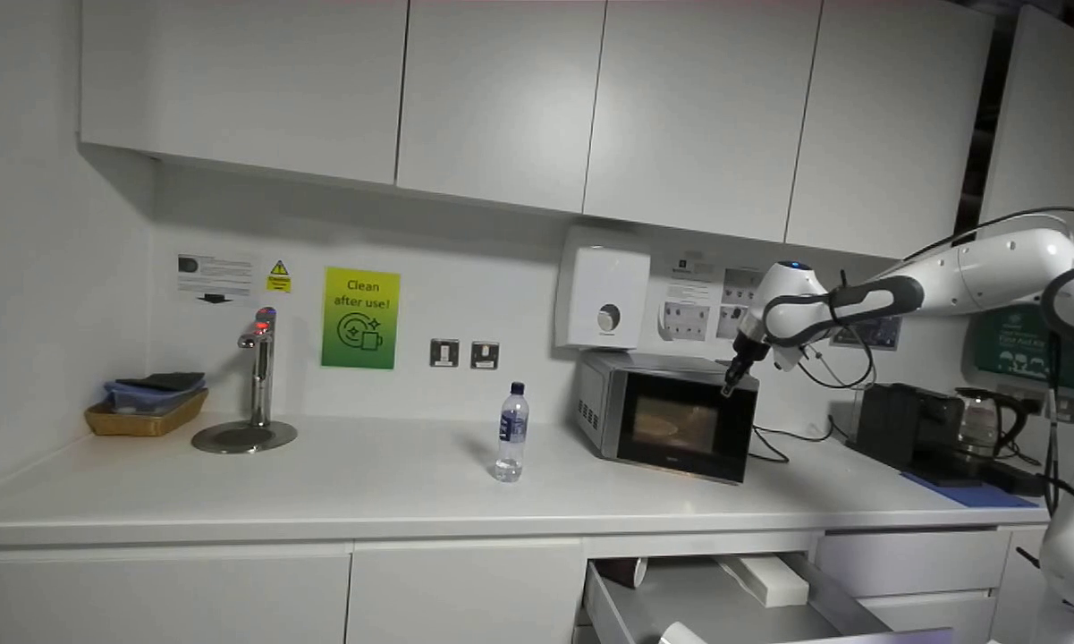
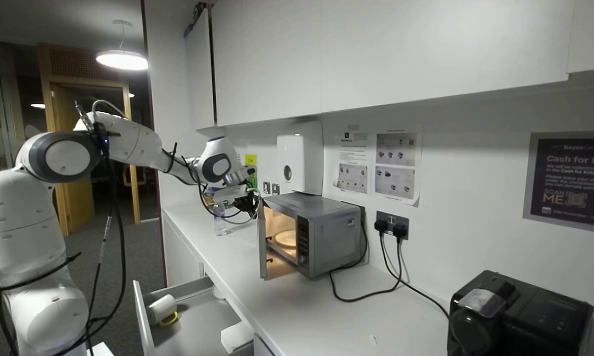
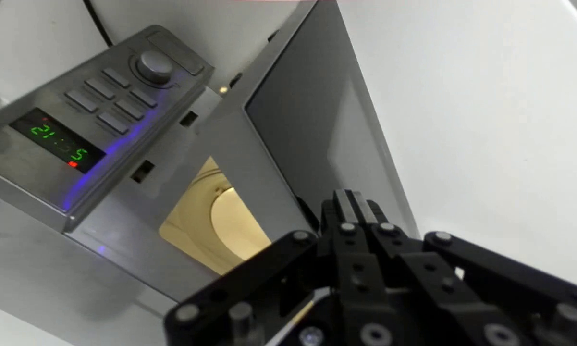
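My gripper point(image 3: 353, 209) is shut, its two fingertips together with nothing seen between them. It points at the dark outer face of the microwave door point(image 3: 307, 101), near the door's top edge; whether it touches the face I cannot tell. In both exterior views the gripper point(image 1: 729, 380) hangs in front of the upper part of the microwave point(image 2: 326, 212). The door point(image 2: 262, 242) stands partly open. Through the gap shows the lit interior with its turntable point(image 2: 286, 239). A control panel point(image 3: 110, 101) with a dial and a green display is visible in the wrist view.
A water bottle point(image 1: 511, 434) stands upright on the counter point(image 1: 367, 483), left of the microwave. Below, an open drawer point(image 2: 203, 316) holds mugs point(image 2: 162, 310) and a white box point(image 1: 769, 580). Further off are a tap point(image 1: 261, 367), a basket point(image 1: 147, 420) and a coffee machine point(image 2: 514, 316). Cupboards point(image 1: 697, 116) hang above.
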